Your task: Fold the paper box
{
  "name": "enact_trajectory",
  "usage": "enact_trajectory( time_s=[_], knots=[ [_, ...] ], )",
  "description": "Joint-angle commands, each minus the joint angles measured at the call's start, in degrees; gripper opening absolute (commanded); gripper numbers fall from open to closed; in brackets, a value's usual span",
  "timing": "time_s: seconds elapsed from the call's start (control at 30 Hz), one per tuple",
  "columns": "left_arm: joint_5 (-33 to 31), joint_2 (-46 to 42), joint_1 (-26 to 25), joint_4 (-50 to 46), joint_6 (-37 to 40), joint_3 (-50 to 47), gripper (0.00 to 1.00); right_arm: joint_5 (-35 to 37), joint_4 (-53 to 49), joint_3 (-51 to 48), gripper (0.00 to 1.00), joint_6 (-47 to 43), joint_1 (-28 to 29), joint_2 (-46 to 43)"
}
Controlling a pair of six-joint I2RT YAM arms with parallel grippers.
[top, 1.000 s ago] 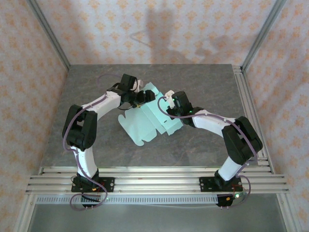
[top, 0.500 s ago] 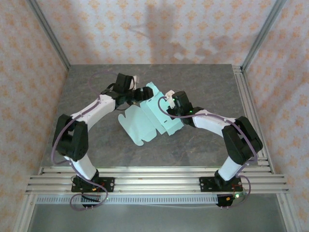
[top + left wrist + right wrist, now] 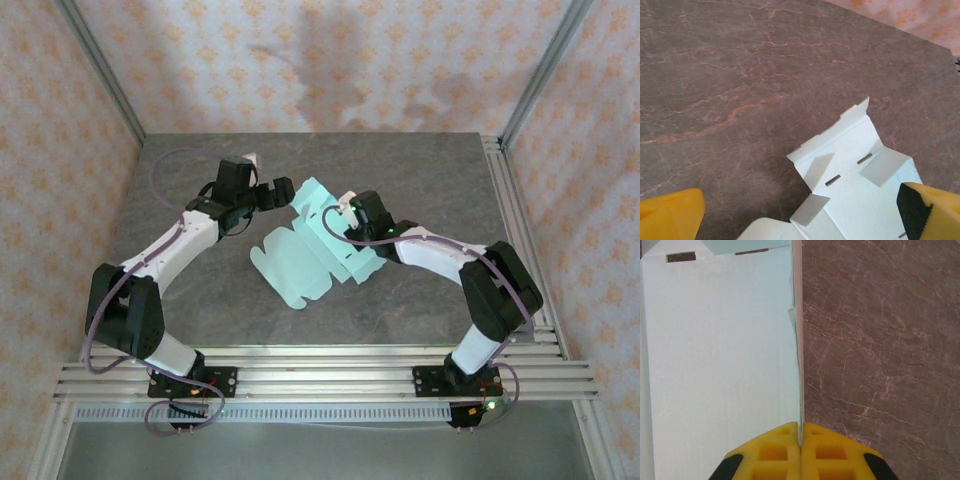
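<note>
The paper box is a pale mint-green die-cut sheet, partly folded, lying mid-table. In the left wrist view its slotted panel and small raised flaps lie between and below my fingers. My left gripper stands open just off the sheet's far-left corner, holding nothing; its yellow fingertips frame the view, and the gripper hovers above the card. My right gripper is shut on an upright edge of the paper box; the thin card runs straight into the closed gripper.
The grey marbled tabletop stretches behind and to the right of the sheet. Aluminium rails run along the near edge, with frame posts and patterned walls on three sides.
My left gripper has opened wider and drawn back to the left, off the sheet's far corner. The left elbow has swung out to the left. The right gripper has stayed shut on the card edge.
</note>
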Motion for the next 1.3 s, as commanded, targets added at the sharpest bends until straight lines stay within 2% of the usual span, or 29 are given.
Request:
enact_trajectory(
  time_s=[0.0,0.17,0.4,0.63,0.8,0.87,1.07,1.27],
  knots=[
    [-3.41,1.27,0.89,2.05,1.49,-0.04,1.0,5.87,-3.51,2.62,0.0,-2.93,1.49,0.88],
    [-2.59,3.27,2.64,3.03,0.42,-0.13,1.0,12.32,-4.75,3.22,0.0,-5.94,4.12,1.61],
    [-2.99,7.3,6.58,1.45,1.14,1.9,1.0,16.07,-4.02,2.45,0.0,-10.0,6.34,1.25],
    [3.9,15.92,8.08,-1.75,4.33,7.83,0.87,21.34,1.0,0.51,0.0,-16.29,8.3,1.21],
    [8.81,20.9,8.12,-2.22,4.69,10.61,0.82,24.64,5.97,-0.83,0.0,-21.79,10.25,2.55],
    [9.83,21.86,8.08,-1.98,4.82,10.99,0.79,24.55,6.88,-0.75,0.0,-21.97,10.48,2.86],
    [13.68,24.92,7.38,-2.13,6.59,11.47,0.78,21.26,7.2,-0.48,0.0,-20.71,10.56,2.01],
    [18.48,23.19,6.27,0.38,8.16,8.61,0.79,20.3,6.84,0.09,0.0,-21.32,10.56,2.44]
  ],
)
